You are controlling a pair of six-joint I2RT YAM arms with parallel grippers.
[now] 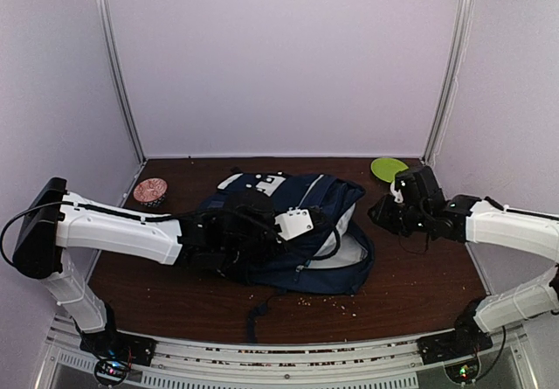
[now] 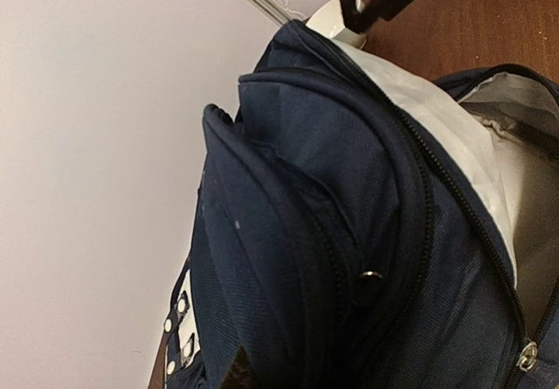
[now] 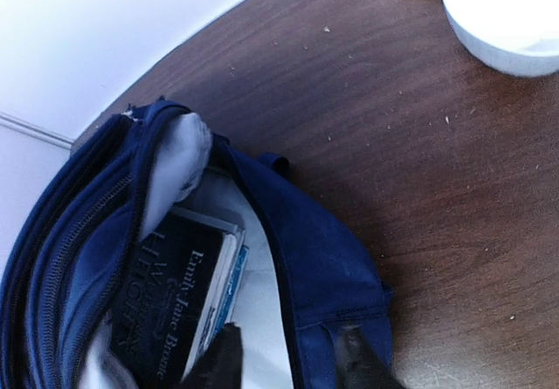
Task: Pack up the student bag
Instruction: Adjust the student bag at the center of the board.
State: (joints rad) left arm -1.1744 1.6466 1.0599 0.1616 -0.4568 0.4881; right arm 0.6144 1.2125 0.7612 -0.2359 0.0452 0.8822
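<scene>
The student bag (image 1: 288,271), a navy backpack with light grey lining, lies mid-table with its mouth facing right. My left gripper (image 1: 291,218) reaches over it from the left and is shut on the fabric at the mouth, lifting it. In the left wrist view the bag (image 2: 297,232) fills the middle and lower right, with one dark fingertip (image 2: 236,373) at the bottom edge. My right gripper (image 1: 383,211) hovers just right of the bag. In its wrist view the gripper (image 3: 288,364) is open by a narrow gap and holds nothing, above the bag's rim (image 3: 323,258). Books (image 3: 166,302) lie inside.
A green plate (image 1: 389,168) sits at the back right corner, with a white bowl (image 3: 507,13) beside it. A round pink-brown object (image 1: 150,191) lies at the back left. Crumbs dot the brown table (image 1: 419,284). Walls close in on three sides.
</scene>
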